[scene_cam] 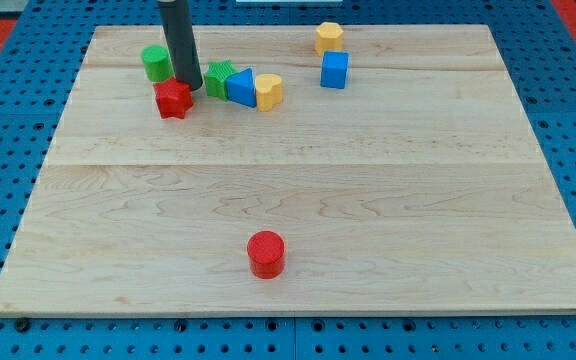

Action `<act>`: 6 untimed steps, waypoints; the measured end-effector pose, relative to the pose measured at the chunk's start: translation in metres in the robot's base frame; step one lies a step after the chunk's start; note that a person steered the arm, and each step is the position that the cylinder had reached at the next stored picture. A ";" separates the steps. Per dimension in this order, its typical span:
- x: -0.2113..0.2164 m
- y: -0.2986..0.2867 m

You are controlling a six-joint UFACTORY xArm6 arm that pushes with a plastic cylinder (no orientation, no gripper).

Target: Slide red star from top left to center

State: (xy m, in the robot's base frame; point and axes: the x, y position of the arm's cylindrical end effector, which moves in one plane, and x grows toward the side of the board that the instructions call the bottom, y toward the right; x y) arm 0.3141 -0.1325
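The red star (172,99) lies at the view's top left of the wooden board (298,200). My tip (188,89) stands just to the right of and slightly behind the red star, touching or nearly touching it. The dark rod rises out of the view's top. A green cylinder (155,62) sits just left of the rod, above the red star.
A green star (218,77), a blue triangular block (240,86) and a yellow heart (268,91) sit in a row right of my tip. A yellow hexagon (329,37) and a blue cube (335,70) lie further right. A red cylinder (266,253) stands near the view's bottom middle.
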 end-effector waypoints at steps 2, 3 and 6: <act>0.031 -0.039; 0.052 -0.036; 0.127 0.014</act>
